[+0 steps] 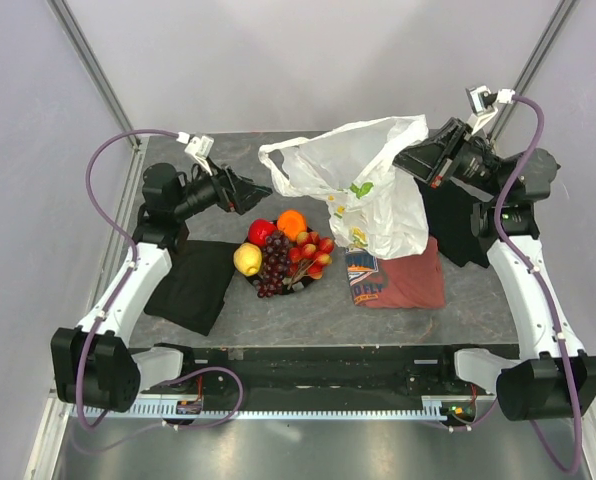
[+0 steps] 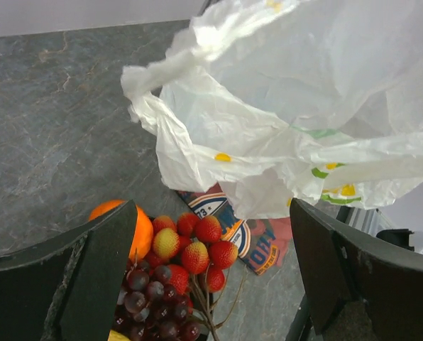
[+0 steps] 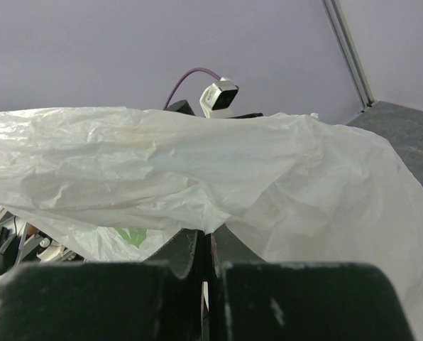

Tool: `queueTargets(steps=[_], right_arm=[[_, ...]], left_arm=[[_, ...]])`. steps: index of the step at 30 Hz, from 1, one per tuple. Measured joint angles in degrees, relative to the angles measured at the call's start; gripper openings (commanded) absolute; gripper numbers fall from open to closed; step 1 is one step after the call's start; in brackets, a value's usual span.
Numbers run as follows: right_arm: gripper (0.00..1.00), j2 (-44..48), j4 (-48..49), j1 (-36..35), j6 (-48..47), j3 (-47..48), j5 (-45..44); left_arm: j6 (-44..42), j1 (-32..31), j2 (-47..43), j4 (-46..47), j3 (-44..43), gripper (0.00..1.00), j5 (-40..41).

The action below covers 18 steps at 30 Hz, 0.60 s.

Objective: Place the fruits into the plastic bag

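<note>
Grey stone-patterned table [image 1: 308, 310] fills the floor of a cell with pale walls, and 2 arms reach over it from the near edge. The plastic bag [image 1: 363, 175] stands raised at the centre right, its mouth turned toward the left and its base hanging above a red printed T-shirt [image 1: 403, 280].

The right gripper [image 1: 410, 160] meets the bag's upper right edge. In the right wrist view its jaws are pressed together with a thin strip of white film between them, so it is pinching the bag.

The left gripper [image 1: 263, 190] hovers just beside the bag's left handle loop [image 2: 144, 85], above the fruit. Its jaws stand wide apart and hold nothing.

All the fruits lie together in 1 pile in front of the bag, outside it:
- red apple [image 1: 261, 231] and orange [image 1: 292, 222] at the far side
- yellow lemon [image 1: 247, 259] on the left
- dark grape bunch [image 1: 274, 268] in the middle
- small red-yellow fruits [image 1: 313, 255] on the right, nearest the bag

1 black cloth [image 1: 193, 285] lies left of the pile, and another dark cloth [image 1: 458, 225] lies right of the bag.
</note>
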State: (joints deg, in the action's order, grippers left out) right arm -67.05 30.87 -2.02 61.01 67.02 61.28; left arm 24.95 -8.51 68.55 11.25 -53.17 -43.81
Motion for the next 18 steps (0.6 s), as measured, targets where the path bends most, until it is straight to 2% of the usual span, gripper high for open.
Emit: queueTargets(steps=[10,13,16,17,18], right_arm=[[0.0,2.12,3.65,0.0,4.81,0.0,1.75],[0.0,2.19,5.22,0.0,6.36,0.0,2.14],[0.0,2.4,6.27,0.0,7.63,0.0,2.67],[0.0,2.51,6.47,0.0,7.89,0.0,2.93],[0.0,2.62,6.67,0.0,8.11,0.0,3.17]], left_arm=[[3.89,-2.95,5.55,5.75,-2.23,0.89,3.52],[4.5,-3.8,7.48,6.27,-2.73,0.85,4.94],[5.33,-5.18,9.35,6.84,-3.76,0.61,6.34],[5.7,-5.6,9.88,7.13,-4.13,0.34,6.56],[6.01,-6.1,10.43,7.52,-4.46,0.2,6.91]])
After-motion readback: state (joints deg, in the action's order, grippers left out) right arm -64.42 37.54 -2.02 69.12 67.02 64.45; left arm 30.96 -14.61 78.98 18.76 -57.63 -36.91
